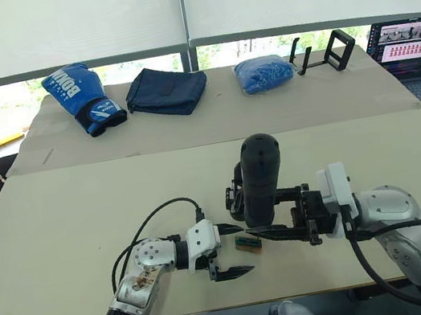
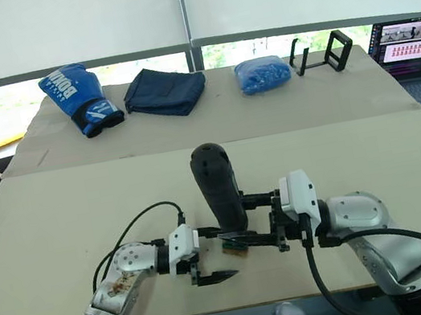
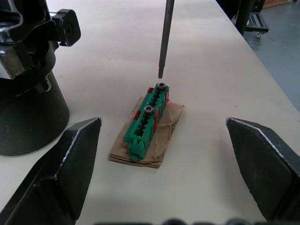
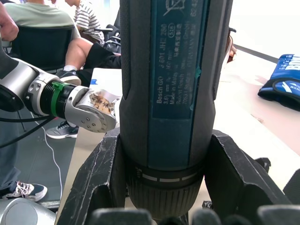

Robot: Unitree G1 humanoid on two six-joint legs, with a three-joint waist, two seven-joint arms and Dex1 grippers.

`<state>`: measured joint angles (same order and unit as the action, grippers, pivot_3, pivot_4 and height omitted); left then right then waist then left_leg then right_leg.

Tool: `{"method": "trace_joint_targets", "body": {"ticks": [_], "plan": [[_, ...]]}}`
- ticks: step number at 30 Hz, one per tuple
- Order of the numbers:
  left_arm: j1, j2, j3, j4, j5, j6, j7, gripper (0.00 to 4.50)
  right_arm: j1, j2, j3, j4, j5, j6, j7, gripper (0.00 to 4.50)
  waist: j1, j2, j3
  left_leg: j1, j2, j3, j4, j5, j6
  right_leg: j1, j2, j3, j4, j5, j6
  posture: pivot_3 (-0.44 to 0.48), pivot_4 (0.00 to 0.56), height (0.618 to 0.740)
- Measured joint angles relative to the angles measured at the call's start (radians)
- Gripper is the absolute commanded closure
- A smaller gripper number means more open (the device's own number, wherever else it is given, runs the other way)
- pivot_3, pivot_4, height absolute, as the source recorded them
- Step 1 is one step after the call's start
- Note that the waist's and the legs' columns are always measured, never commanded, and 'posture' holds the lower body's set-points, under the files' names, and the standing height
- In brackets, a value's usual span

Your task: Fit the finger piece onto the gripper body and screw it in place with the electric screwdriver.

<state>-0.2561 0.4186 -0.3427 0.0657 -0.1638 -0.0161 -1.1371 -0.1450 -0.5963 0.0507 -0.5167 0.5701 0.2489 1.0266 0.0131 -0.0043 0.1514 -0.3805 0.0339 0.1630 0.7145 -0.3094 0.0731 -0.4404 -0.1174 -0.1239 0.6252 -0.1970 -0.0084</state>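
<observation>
1. Green screw holder (image 3: pixel 146 123) lies on the bench (image 1: pixel 82 213) between the wide-open left claw (image 3: pixel 164 164) fingers.
2. Right claw (image 4: pixel 161 187) grips the electric screwdriver (image 1: pixel 261 177), bit just above a screw; gripper body (image 3: pixel 26 79) stands just beside.
3. Screw pickup seems underway; next, lower the bit squarely.

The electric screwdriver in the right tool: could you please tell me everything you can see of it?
The electric screwdriver is a thick matte-black cylinder with a rounded top, a blue printed label and a grooved collar near its lower end. It stands nearly upright, clamped between the right tool's black fingers. Its thin metal bit points down, its tip hovering just above a screw head in a small green holder on the table, not touching it.
</observation>
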Motion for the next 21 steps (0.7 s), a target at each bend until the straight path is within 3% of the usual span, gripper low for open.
{"method": "trace_joint_targets", "body": {"ticks": [21], "plan": [[0.004, -0.002, 0.002, -0.006, 0.0, 0.01, 0.009, 0.0, 0.009, -0.002, 0.011, 0.0, -0.018, 0.0, -0.002, 2.59, 0.0, 0.0, 0.0, 0.0, 0.0, 0.0, 0.0, 0.0, 0.0, 0.0, -0.001, 0.0, 0.0, 0.0, 0.0, 0.0, 0.15, 0.74]]}}
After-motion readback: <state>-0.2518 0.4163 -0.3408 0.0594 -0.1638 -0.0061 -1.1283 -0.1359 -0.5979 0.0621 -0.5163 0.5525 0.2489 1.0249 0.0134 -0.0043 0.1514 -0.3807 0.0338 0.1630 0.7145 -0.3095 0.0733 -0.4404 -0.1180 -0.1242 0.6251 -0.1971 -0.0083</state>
